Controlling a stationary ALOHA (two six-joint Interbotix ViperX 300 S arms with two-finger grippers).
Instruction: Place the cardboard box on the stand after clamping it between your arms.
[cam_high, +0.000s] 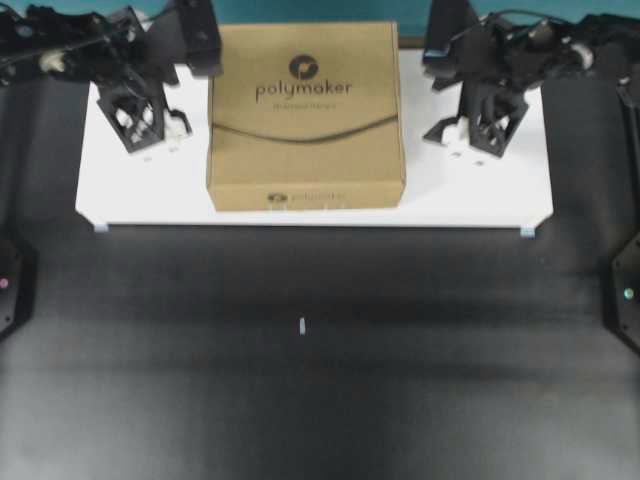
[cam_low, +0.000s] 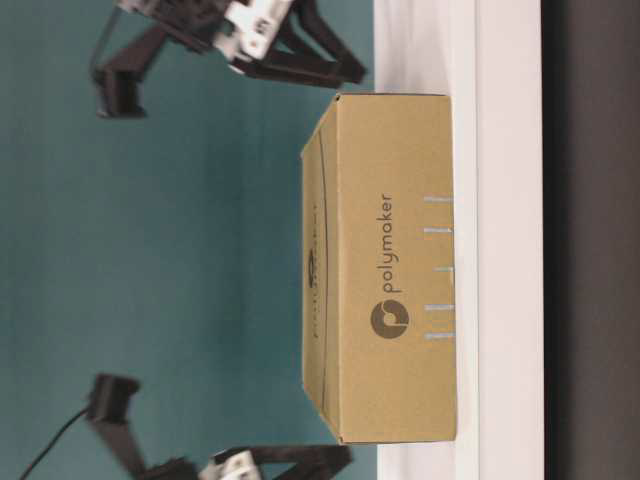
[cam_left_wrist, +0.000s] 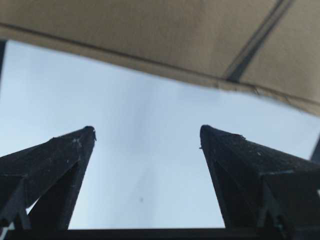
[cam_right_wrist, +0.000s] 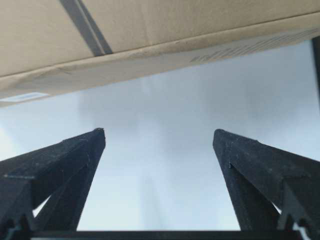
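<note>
Both pairs of fingers stand wide apart and hold nothing: the left gripper (cam_left_wrist: 147, 137) shows its two pointed black fingers (cam_left_wrist: 70, 150) spread over white surface, and the right gripper (cam_right_wrist: 159, 134) shows the same, with the box edge beyond its tips and a clear gap between.

At the middle sits the cardboard box (cam_high: 305, 115), lying flat on the stand (cam_high: 130, 200), logo and "polymaker" lettering facing up, its far edge at the stand's far edge and its near edge a little back from the stand's near rim. The table-level view shows its side resting squarely on the white platform.

To the box's left the left arm (cam_high: 135, 95) hangs above the stand, apart from the box; to its right the right arm (cam_high: 485, 110) does likewise. Around the stand spreads the black tabletop (cam_high: 300, 380), with a small pale mark (cam_high: 301, 326) near its middle.
</note>
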